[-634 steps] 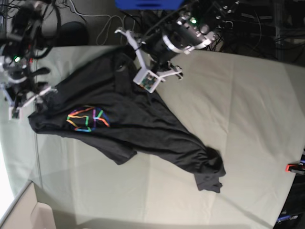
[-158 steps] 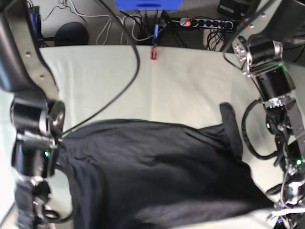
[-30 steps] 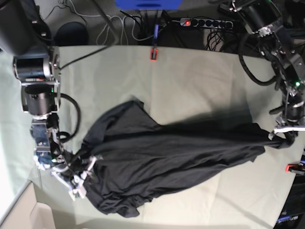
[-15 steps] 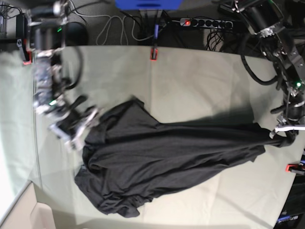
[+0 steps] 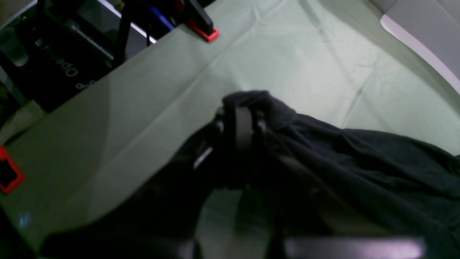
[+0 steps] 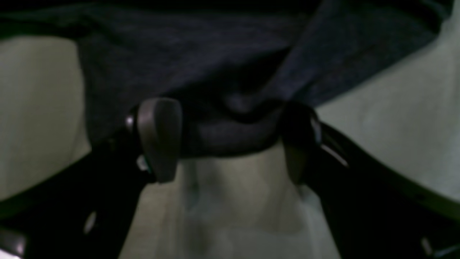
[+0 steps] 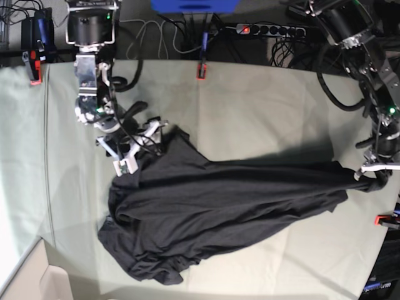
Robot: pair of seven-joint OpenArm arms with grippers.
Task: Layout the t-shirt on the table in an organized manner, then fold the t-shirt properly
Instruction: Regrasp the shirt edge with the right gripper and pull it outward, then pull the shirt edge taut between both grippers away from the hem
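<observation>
Risk first, base view: t-shirt (image 7: pixel 219 212) spread as a rumpled black mass across the middle and lower left of the table (image 7: pixel 262 106), right tip pinched shut in the left gripper (image 7: pixel 373 175) at the right edge, near a red clamp (image 7: pixel 382 220). Could drag that corner off the table if pulled further right. Right gripper (image 7: pixel 134 150) spread wide at the shirt's upper-left edge, holding nothing; could close on a doubled layer, or on the table cover, and bunch the cloth instead of flattening it. Compared with half a second back: same gripper shifted rightward and up in the picture; shirt unchanged in outline; left side unmoved.

Left wrist view: fabric wadded over the closed fingers (image 5: pixel 242 126), centre of frame, stretched taut toward lower right; could slip out under more tension.

Right wrist view: pads (image 6: pixel 158 138) far apart, a thick fold of dark cloth sitting between them at mid-frame, pale cover below; touching or not cannot be told.
</observation>
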